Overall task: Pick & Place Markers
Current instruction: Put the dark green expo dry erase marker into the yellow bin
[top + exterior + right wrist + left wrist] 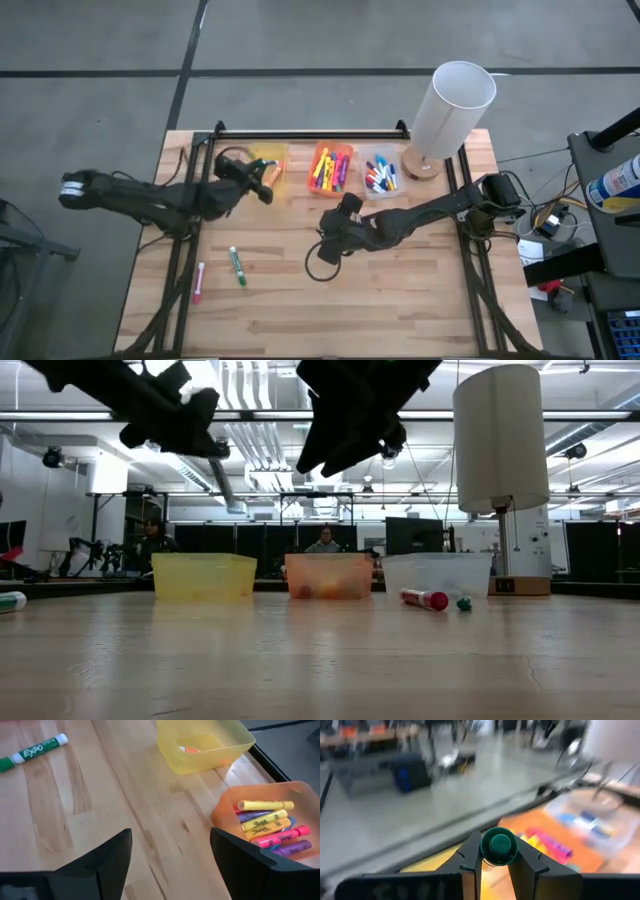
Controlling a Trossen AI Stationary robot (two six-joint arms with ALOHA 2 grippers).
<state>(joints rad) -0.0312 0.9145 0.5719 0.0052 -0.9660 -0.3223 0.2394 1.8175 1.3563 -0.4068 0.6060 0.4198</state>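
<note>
You have a green-capped marker [499,846] clamped between the left gripper's [266,181] fingers [470,865], held in the air above the yellow bin [268,163] at the far left of the bin row. Inside that bin, the right wrist view shows one small orange marker [190,750] lying on its floor.

Your right gripper [170,855] hangs released, jaws spread wide and holding nothing, over bare wood just near of the orange bin [332,168]. That middle bin holds a bundle of yellow, pink, purple and orange markers [267,827]. To its right, the clear bin [381,175] holds blue, red and white markers [380,178].

Two more markers lie loose on the table [400,300], near and to the left: a green-and-white marker [238,266] and, further left, a pink marker [198,282], apart from each other and well away from the bins.

A tall white cylinder [452,108] stands at the far right corner. In the low view, people [323,541] show in the room beyond.
</note>
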